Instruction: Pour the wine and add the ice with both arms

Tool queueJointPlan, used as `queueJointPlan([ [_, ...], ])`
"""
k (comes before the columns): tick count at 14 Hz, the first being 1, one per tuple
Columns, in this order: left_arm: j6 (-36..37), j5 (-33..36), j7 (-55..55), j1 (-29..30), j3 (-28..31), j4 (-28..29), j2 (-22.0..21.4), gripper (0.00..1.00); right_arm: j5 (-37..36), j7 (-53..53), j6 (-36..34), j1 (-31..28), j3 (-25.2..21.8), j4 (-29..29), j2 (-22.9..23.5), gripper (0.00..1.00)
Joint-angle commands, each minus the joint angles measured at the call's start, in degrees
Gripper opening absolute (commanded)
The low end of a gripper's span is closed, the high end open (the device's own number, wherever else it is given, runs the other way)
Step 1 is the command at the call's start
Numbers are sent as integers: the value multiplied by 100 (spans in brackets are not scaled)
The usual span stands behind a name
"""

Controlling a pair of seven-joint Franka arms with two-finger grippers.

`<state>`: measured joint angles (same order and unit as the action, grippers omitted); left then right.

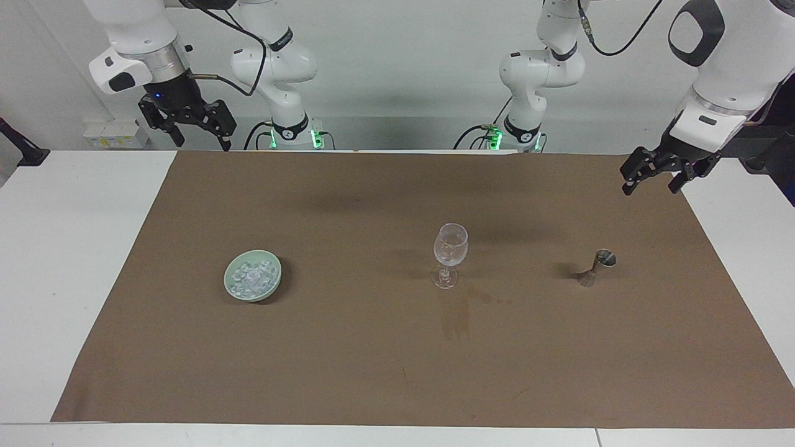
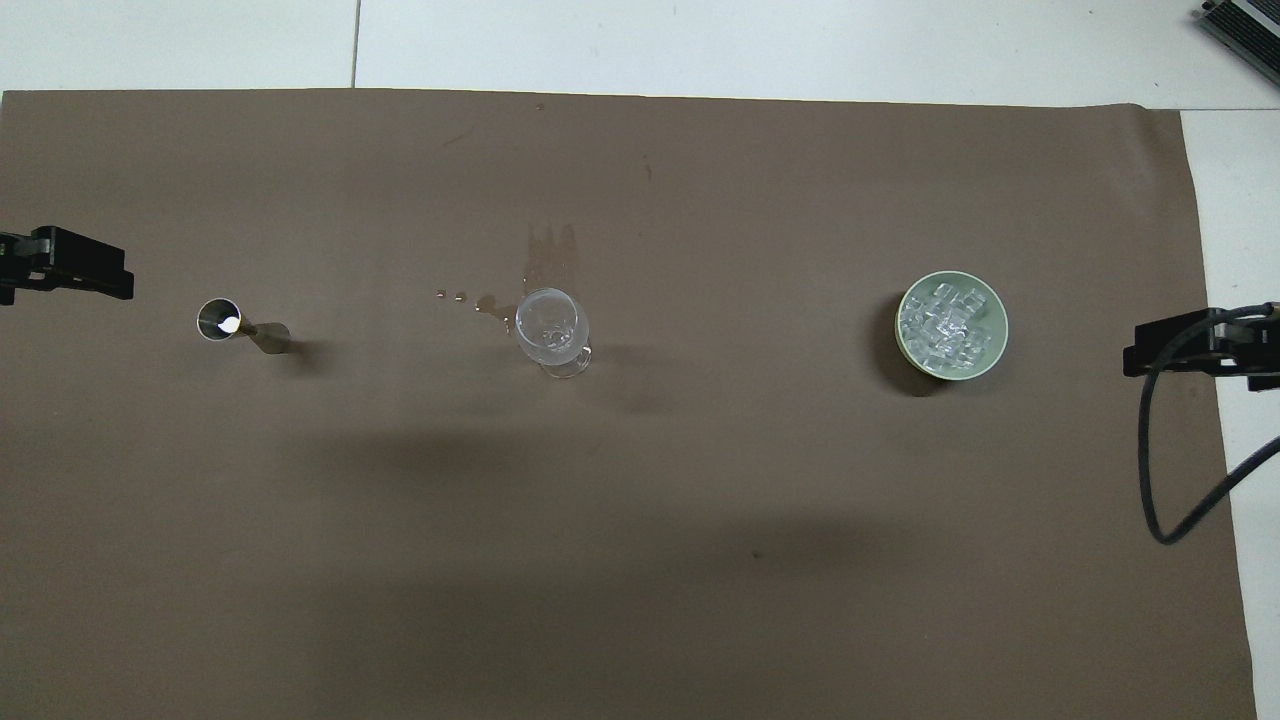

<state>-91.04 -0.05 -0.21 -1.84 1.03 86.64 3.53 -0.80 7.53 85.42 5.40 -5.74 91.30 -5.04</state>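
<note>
A pale green bowl [image 1: 253, 284] of clear, whitish ice [image 1: 251, 277], a clear wine glass [image 1: 449, 254] and a silver jigger [image 1: 597, 267] on a plain brown mat [image 1: 348, 347] darkened by wet stains [image 1: 456, 313], over a white surface [image 1: 56, 261].

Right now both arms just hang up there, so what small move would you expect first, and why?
Probably the left gripper comes down toward the metal jigger below it. Both grippers hang in the air with jaws open and empty, the right gripper at the other end of the table, and the wine glass looks empty, so pouring likely comes before the ice.
</note>
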Motion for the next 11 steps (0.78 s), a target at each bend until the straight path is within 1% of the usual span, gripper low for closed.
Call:
queueJointPlan([
  [1,236,-74,65,34,3,10,-10,100,-25,-68,80,-30,3,89,-85,100],
  [7,78,-92,240,78,11,19,16,100,-25,-68,80,-30,3,89,-94,100],
  [9,69,-100,590,130,38,2,69,100,-25,-68,80,-30,3,89,-85,100],
  [11,43,-432,1519,376,38,-16,78,100,-25,-68,80,-30,3,89,-94,100],
])
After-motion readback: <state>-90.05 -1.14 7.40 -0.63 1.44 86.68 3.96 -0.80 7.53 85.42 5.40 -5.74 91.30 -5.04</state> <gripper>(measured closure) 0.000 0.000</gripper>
